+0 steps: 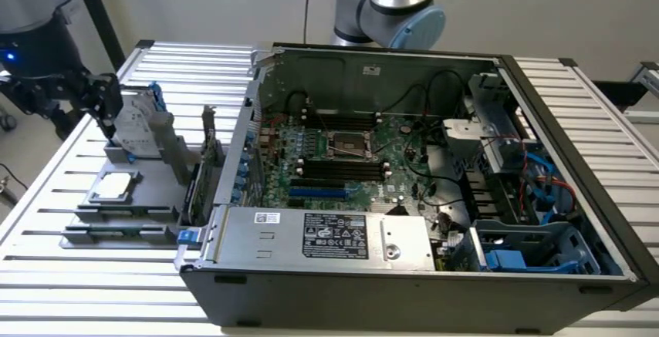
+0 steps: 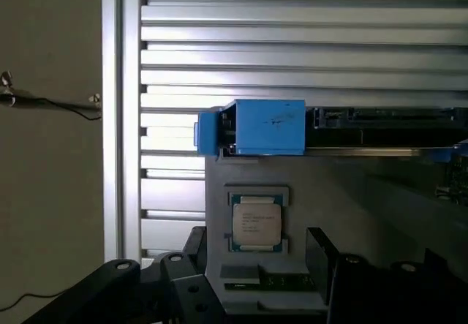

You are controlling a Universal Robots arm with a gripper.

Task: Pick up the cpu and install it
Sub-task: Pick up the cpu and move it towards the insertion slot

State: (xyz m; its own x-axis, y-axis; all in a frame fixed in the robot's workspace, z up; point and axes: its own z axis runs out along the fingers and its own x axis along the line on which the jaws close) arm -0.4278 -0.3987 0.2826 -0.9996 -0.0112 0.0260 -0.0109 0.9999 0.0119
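hovering above the cpu (image 2: 256, 221) in its grey tray (image 2: 217, 214), the gripper (image 1: 100, 104) stands wide open, holding nothing, beside the computer case (image 1: 412, 294).

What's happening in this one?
The arm's end effector is open, holding nothing, and hangs above the cpu. The cpu lies in a grey holder beside the open computer case. The motherboard socket looks empty, so nothing has been picked up or installed yet.
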